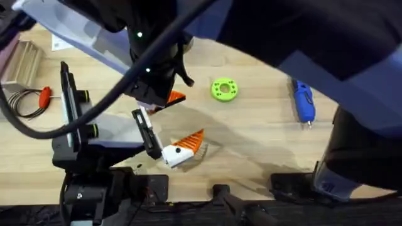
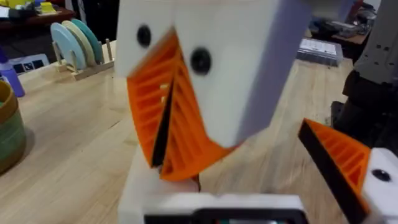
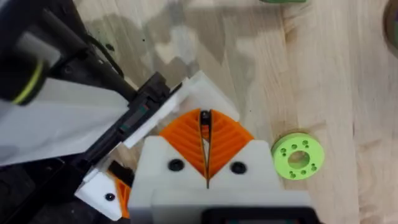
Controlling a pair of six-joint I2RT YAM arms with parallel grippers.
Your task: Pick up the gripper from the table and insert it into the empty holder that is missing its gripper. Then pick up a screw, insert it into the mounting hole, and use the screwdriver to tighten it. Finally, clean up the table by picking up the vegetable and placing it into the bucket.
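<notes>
My right pincer (image 3: 205, 149) has its ribbed pads pressed together. A thin sliver sits between their tips, and I take it for a small dark screw. From overhead the clamped pads sit beside the green disc (image 1: 224, 88), on the side away from the blue power screwdriver (image 1: 303, 102).

My left pincer (image 2: 249, 180) stands apart. One side carries its orange pad, and the other already has its orange fingertip fitted, directly under the clamped screw. In the overhead view the left pincer lies low over the worktop (image 1: 264, 144), nearer my bases than the disc.

The screw looks small and rigid. Its weight shouldn't matter, but its alignment will. The ribs on my pads should bite well on its sides, so I don't expect it to slip. Being small, it could still pivot or get squeezed out if I press off-axis.

I'd grip it by its sides and leave the tip free to enter the mounting hole. It won't flex into place, so any tilt will probably jam it. I'd seat it with gentle, straight pressure and not force it.

I can't tell from the left wrist view whether it is touching the holder or just above it.
</notes>
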